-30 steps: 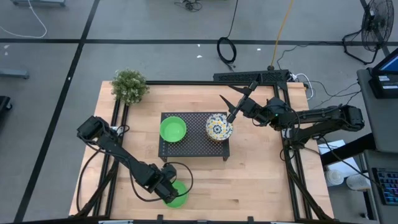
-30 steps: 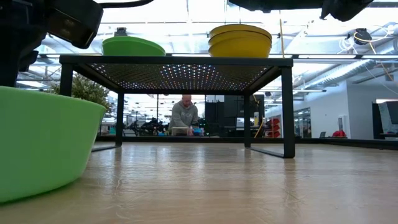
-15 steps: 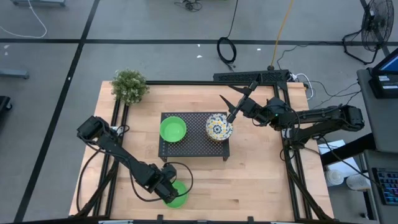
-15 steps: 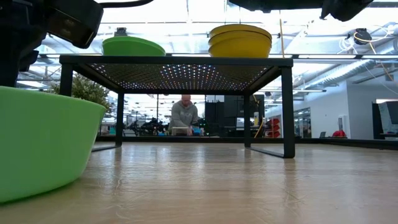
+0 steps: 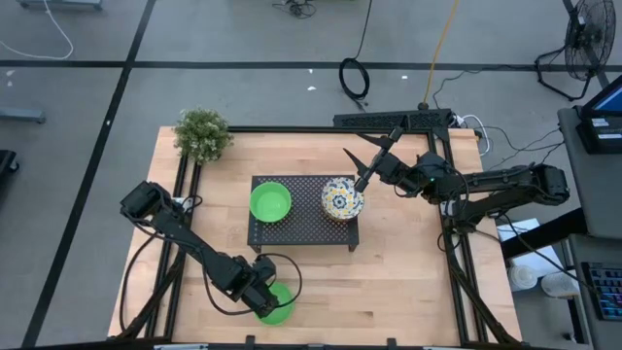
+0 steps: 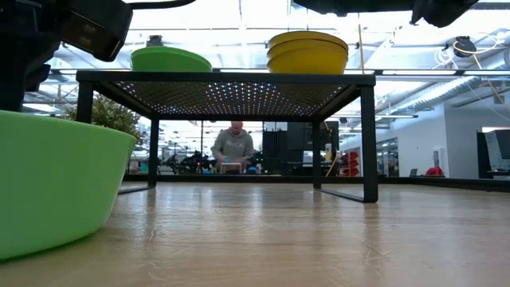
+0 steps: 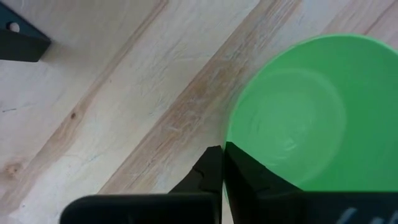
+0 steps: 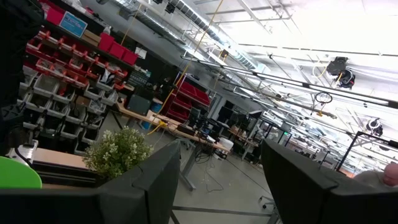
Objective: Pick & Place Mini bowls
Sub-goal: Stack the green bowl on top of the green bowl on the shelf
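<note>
A plain green mini bowl (image 5: 280,305) sits on the table by its near edge, large at the left of the low view (image 6: 48,183). My left gripper (image 7: 222,149) points down and is shut on its rim. On the black rack (image 5: 303,226) stand another green bowl (image 5: 270,201) and a floral bowl (image 5: 342,198), whose yellow outsides show as a stack in the low view (image 6: 307,52). My right gripper (image 5: 371,146) hangs open in the air over the rack's far right corner, tilted upward, touching nothing. My left gripper pinches the green bowl's rim (image 7: 227,144) on the bowl's left side, one finger inside the bowl (image 7: 255,177) and one outside (image 7: 208,167). The fingers come from above, pointing down. The bowl stands upright with its base on the table.
A small potted plant (image 5: 202,134) stands at the far left corner, also seen in the right wrist view (image 8: 118,152). Bare wood lies under the rack, in front of it and to its right (image 5: 408,272). A person works far behind the table (image 6: 233,147).
</note>
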Tool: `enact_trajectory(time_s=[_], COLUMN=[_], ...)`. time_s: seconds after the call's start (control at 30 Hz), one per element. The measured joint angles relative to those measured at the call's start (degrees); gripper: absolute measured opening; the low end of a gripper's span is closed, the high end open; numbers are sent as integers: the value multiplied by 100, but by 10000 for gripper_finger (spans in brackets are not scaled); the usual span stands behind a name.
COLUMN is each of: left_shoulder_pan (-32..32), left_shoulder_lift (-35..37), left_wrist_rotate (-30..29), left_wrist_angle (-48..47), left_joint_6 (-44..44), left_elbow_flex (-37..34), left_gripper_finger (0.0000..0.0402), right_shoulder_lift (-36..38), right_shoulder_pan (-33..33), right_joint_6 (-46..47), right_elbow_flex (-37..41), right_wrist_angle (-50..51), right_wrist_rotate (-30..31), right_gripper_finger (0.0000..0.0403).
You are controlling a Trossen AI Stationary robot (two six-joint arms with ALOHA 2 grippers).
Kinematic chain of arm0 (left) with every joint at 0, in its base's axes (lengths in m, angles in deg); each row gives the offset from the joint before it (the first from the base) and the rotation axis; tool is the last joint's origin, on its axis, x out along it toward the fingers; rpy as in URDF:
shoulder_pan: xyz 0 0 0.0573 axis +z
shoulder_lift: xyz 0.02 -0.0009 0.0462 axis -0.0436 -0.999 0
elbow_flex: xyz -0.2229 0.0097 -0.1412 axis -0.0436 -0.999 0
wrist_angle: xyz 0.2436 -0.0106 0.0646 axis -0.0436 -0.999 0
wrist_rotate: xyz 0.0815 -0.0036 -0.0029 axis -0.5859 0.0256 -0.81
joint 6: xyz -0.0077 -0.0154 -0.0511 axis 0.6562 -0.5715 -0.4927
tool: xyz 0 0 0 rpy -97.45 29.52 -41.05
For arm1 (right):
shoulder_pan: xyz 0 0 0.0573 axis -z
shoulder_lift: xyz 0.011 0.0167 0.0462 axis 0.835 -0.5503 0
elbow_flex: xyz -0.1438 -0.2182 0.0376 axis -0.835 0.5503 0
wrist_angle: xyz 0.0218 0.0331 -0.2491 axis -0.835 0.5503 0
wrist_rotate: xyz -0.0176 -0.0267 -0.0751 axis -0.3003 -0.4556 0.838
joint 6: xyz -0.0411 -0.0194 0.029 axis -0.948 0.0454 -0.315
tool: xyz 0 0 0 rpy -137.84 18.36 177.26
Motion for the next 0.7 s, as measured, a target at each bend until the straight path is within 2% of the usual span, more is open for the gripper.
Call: enact_trajectory(time_s=[0.7], left_shoulder_pan=[0], left_shoulder_lift=[0], left_wrist_rotate=[-48], left_wrist_angle=[-2], left_joint_6=[3], left_elbow_flex=[0], left_gripper_finger=[13], right_shoulder_lift=[-1], right_shoulder_pan=[-1], right_joint_6=[-2], right_elbow_flex=[1], right_wrist_angle=[1], right_wrist_rotate=[0], right_gripper_finger=[215])
